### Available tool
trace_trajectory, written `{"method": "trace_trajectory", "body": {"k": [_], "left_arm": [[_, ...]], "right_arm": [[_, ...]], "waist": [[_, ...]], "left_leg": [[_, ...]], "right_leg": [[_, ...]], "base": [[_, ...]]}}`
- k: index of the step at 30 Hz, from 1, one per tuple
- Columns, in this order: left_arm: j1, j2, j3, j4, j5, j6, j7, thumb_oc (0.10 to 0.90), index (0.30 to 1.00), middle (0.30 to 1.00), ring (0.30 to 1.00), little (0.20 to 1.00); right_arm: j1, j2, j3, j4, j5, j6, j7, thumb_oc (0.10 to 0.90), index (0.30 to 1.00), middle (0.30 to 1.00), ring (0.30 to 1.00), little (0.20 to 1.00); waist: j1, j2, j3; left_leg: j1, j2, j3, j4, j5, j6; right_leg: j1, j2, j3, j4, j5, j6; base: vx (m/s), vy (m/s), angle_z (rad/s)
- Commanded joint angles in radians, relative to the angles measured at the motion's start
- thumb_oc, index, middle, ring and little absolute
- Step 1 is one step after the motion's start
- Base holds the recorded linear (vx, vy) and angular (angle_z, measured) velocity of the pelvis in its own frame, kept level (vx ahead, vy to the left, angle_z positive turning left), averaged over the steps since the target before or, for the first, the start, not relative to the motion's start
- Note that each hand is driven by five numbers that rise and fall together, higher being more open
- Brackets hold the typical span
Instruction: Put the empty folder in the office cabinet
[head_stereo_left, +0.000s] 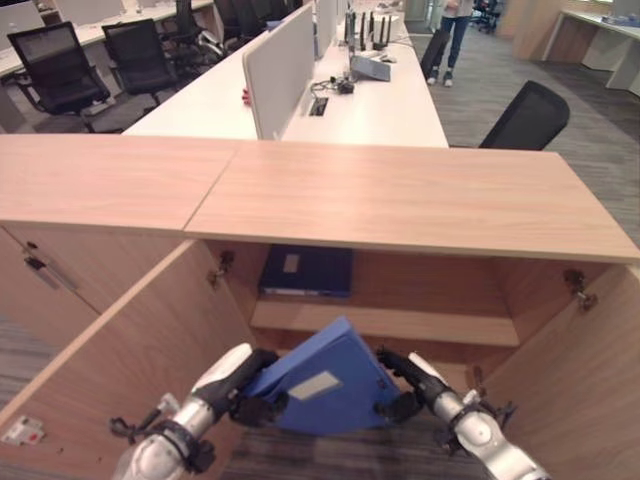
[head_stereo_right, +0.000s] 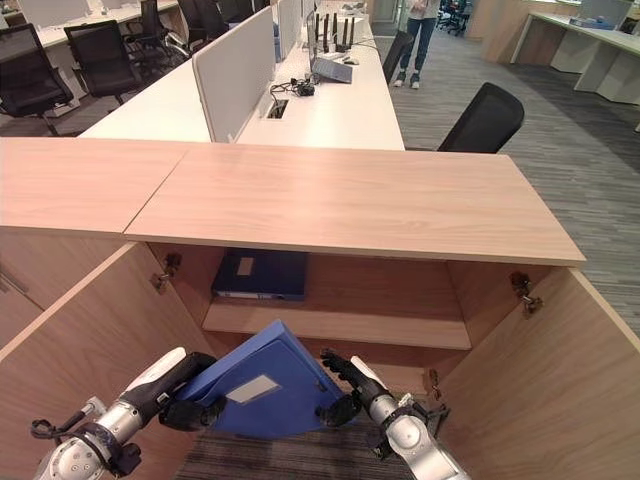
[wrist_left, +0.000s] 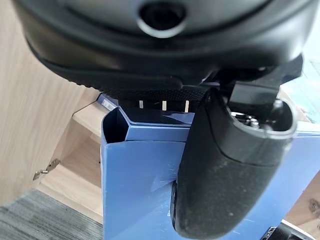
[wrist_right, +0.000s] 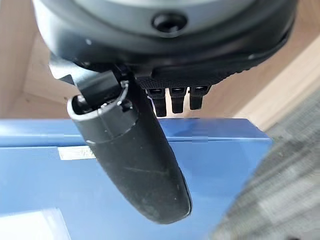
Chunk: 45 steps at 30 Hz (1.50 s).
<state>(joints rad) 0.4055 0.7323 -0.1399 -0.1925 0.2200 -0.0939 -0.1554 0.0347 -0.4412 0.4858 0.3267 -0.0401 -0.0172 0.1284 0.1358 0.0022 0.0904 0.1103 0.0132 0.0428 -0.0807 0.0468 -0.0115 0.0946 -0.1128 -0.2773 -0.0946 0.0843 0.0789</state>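
Note:
A blue folder (head_stereo_left: 322, 385) with a pale label hangs tilted in front of the open office cabinet (head_stereo_left: 400, 200), below its shelf (head_stereo_left: 390, 322). My left hand (head_stereo_left: 245, 385) grips the folder's left edge and my right hand (head_stereo_left: 405, 385) is open at its right edge. In the left wrist view the thumb (wrist_left: 220, 170) presses on the folder's blue face (wrist_left: 135, 185) with fingers behind it. The right wrist view has the thumb (wrist_right: 135, 165) lying across the folder (wrist_right: 215, 155) the same way. A darker blue folder (head_stereo_left: 307, 270) lies flat on the shelf inside.
Both cabinet doors stand open, the left door (head_stereo_left: 130, 350) and the right door (head_stereo_left: 580, 380) flanking my arms. Behind the cabinet top are white desks (head_stereo_left: 380, 100) with a divider, black office chairs (head_stereo_left: 525, 118) and a person (head_stereo_left: 452, 35) standing far back.

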Motion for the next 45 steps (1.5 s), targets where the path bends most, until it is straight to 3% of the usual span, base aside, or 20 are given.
{"method": "trace_trajectory", "body": {"k": [1,5,11,12,15,18,19,23,24,25,26,27,29,31,32,35,43,44,45], "left_arm": [[-0.093,0.037,0.070,-0.118,0.030,-0.114,0.071,0.400,0.300,0.300,0.300,0.300],[-0.112,0.029,0.063,-0.116,0.042,-0.120,0.075,0.400,0.300,0.300,0.300,0.300],[-0.169,0.050,0.049,-0.217,-0.069,-0.141,0.065,0.400,0.300,0.300,0.300,0.300],[-0.212,0.073,0.037,-0.272,-0.162,-0.152,0.054,0.400,0.300,0.300,0.300,0.300],[-0.236,0.083,0.024,-0.287,-0.206,-0.151,0.044,0.400,0.300,0.300,0.300,0.300],[-0.283,0.093,-0.021,-0.314,-0.357,-0.148,0.018,0.400,0.300,0.300,0.300,0.300],[-0.330,0.097,-0.059,-0.318,-0.449,-0.140,0.013,0.400,0.300,0.300,0.300,0.300],[-0.358,0.079,-0.096,-0.299,-0.531,-0.127,0.007,0.400,0.300,0.300,0.300,0.300],[-0.370,0.055,-0.120,-0.286,-0.587,-0.113,-0.001,0.400,0.300,0.300,0.300,0.300],[-0.374,0.045,-0.129,-0.280,-0.612,-0.111,-0.008,0.400,0.300,0.300,0.300,0.300],[-0.374,0.045,-0.129,-0.279,-0.613,-0.111,-0.009,0.400,0.300,0.300,0.300,0.300],[-0.375,0.038,-0.131,-0.276,-0.629,-0.107,-0.013,0.400,0.300,0.300,0.300,0.300],[-0.372,-0.009,-0.149,-0.257,-0.704,-0.095,-0.036,0.400,0.300,0.300,0.300,0.300],[-0.372,-0.010,-0.149,-0.257,-0.705,-0.095,-0.037,0.400,0.300,0.300,0.300,0.300],[-0.366,-0.033,-0.154,-0.242,-0.727,-0.084,-0.047,0.400,0.300,0.300,0.300,0.300],[-0.359,-0.070,-0.177,-0.215,-0.764,-0.070,-0.057,0.400,0.300,0.300,0.300,0.300],[-0.348,-0.114,-0.214,-0.148,-0.799,-0.049,-0.096,0.400,0.300,0.300,0.300,0.300],[-0.339,-0.115,-0.209,-0.135,-0.796,-0.044,-0.094,0.552,0.528,0.528,0.528,0.528],[-0.327,-0.118,-0.205,-0.119,-0.794,-0.039,-0.093,0.800,0.900,0.900,0.900,0.900]], "right_arm": [[-0.095,-0.006,0.052,-0.063,-0.014,-0.074,0.031,0.800,0.900,0.900,0.900,0.900],[-0.108,0.007,0.077,-0.065,-0.010,-0.079,0.039,0.800,0.900,0.900,0.900,0.900],[-0.162,0.016,0.107,-0.066,0.001,-0.083,0.044,0.800,0.900,0.900,0.900,0.900],[-0.198,0.019,0.118,-0.063,0.015,-0.084,0.041,0.800,0.900,0.900,0.900,0.900],[-0.219,0.024,0.121,-0.052,0.018,-0.084,0.036,0.800,0.900,0.900,0.900,0.900],[-0.272,0.042,0.133,-0.016,0.033,-0.081,0.014,0.800,0.900,0.900,0.900,0.900],[-0.307,0.083,0.146,0.039,0.071,-0.078,-0.006,0.800,0.900,0.900,0.900,0.900],[-0.322,0.119,0.156,0.082,0.124,-0.076,-0.011,0.800,0.900,0.900,0.900,0.900],[-0.319,0.147,0.170,0.104,0.164,-0.071,0.000,0.767,0.851,0.851,0.851,0.851],[-0.316,0.159,0.178,0.112,0.186,-0.069,0.009,0.568,0.552,0.552,0.552,0.552],[-0.316,0.159,0.178,0.113,0.187,-0.070,0.009,0.505,0.458,0.458,0.458,0.458],[-0.308,0.167,0.185,0.113,0.205,-0.066,0.021,0.400,0.300,0.300,0.300,0.300],[-0.254,0.208,0.220,0.110,0.350,-0.050,0.084,0.400,0.300,0.300,0.300,0.300],[-0.254,0.207,0.221,0.110,0.352,-0.050,0.084,0.400,0.300,0.300,0.300,0.300],[-0.214,0.230,0.228,0.106,0.463,-0.033,0.109,0.400,0.300,0.300,0.300,0.300],[-0.181,0.266,0.243,0.125,0.596,-0.010,0.136,0.400,0.300,0.300,0.300,0.300],[-0.131,0.290,0.257,0.135,0.821,0.032,0.174,0.400,0.300,0.300,0.300,0.300],[-0.123,0.289,0.247,0.145,0.832,0.035,0.173,0.400,0.300,0.300,0.300,0.300],[-0.116,0.288,0.234,0.156,0.836,0.038,0.167,0.400,0.300,0.300,0.300,0.300]], "waist": [[-0.016,-0.036,-0.017],[-0.014,-0.036,-0.017],[-0.014,-0.034,-0.023],[-0.016,-0.035,-0.031],[-0.014,-0.035,-0.032],[-0.015,-0.034,-0.037],[-0.015,-0.034,-0.039],[-0.014,-0.036,-0.037],[-0.016,-0.037,-0.037],[-0.017,-0.038,-0.036],[-0.017,-0.038,-0.036],[-0.017,-0.038,-0.036],[-0.018,-0.043,-0.035],[-0.019,-0.042,-0.036],[-0.018,-0.045,-0.033],[-0.014,-0.048,-0.030],[-0.007,-0.055,-0.025],[-0.006,-0.055,-0.025],[-0.006,-0.056,-0.025]], "left_leg": [[0.013,-0.011,-0.038,-0.007,-0.083,-0.012],[0.011,-0.011,-0.038,-0.007,-0.081,-0.014],[0.012,-0.010,-0.039,-0.007,-0.080,-0.014],[0.014,-0.010,-0.038,-0.007,-0.081,-0.016],[0.015,-0.009,-0.038,-0.007,-0.082,-0.016],[0.018,-0.009,-0.038,-0.007,-0.083,-0.016],[0.020,-0.009,-0.037,-0.007,-0.083,-0.016],[0.022,-0.009,-0.037,-0.007,-0.083,-0.015],[0.022,-0.009,-0.037,-0.007,-0.083,-0.015],[0.023,-0.009,-0.037,-0.007,-0.084,-0.016],[0.023,-0.009,-0.037,-0.007,-0.084,-0.016],[0.024,-0.008,-0.037,-0.007,-0.084,-0.016],[0.025,-0.008,-0.037,-0.007,-0.085,-0.018],[0.025,-0.008,-0.037,-0.007,-0.085,-0.018],[0.024,-0.007,-0.036,-0.007,-0.083,-0.019],[0.023,-0.008,-0.037,-0.007,-0.081,-0.020],[0.015,-0.009,-0.037,-0.007,-0.077,-0.023],[0.015,-0.009,-0.037,-0.007,-0.077,-0.024],[0.014,-0.010,-0.037,-0.007,-0.077,-0.024]], "right_leg": [[0.025,-0.029,-0.029,0.007,-0.047,0.059],[0.025,-0.029,-0.030,0.007,-0.048,0.058],[0.025,-0.030,-0.031,0.007,-0.047,0.059],[0.027,-0.030,-0.030,0.007,-0.047,0.060],[0.028,-0.031,-0.031,0.007,-0.047,0.060],[0.032,-0.031,-0.030,0.007,-0.046,0.059],[0.035,-0.030,-0.027,0.007,-0.045,0.057],[0.039,-0.029,-0.025,0.007,-0.045,0.055],[0.041,-0.029,-0.023,0.007,-0.045,0.053],[0.041,-0.029,-0.023,0.007,-0.045,0.053],[0.042,-0.029,-0.023,0.007,-0.045,0.053],[0.043,-0.030,-0.023,0.007,-0.046,0.052],[0.044,-0.030,-0.024,0.007,-0.046,0.052],[0.044,-0.030,-0.024,0.007,-0.046,0.052],[0.044,-0.030,-0.027,0.007,-0.045,0.052],[0.042,-0.031,-0.027,0.007,-0.042,0.052],[0.035,-0.033,-0.031,0.007,-0.038,0.054],[0.035,-0.033,-0.031,0.007,-0.037,0.054],[0.035,-0.033,-0.031,0.007,-0.037,0.054]], "base": [[0.00,0.000,0.00],[0.00,0.000,0.00],[0.00,0.000,0.00],[0.00,0.000,0.00],[0.00,0.000,0.00],[0.01,-0.006,-0.02],[0.01,-0.008,-0.05],[0.00,-0.003,-0.02],[0.00,0.000,0.00],[0.00,0.000,0.00],[0.00,0.000,0.00],[0.00,0.000,0.00],[0.00,-0.001,0.02],[0.00,-0.002,0.04],[0.00,0.000,0.00],[0.00,0.000,0.00],[0.00,0.000,0.00],[0.00,0.000,0.00],[0.00,0.000,0.00]]}}
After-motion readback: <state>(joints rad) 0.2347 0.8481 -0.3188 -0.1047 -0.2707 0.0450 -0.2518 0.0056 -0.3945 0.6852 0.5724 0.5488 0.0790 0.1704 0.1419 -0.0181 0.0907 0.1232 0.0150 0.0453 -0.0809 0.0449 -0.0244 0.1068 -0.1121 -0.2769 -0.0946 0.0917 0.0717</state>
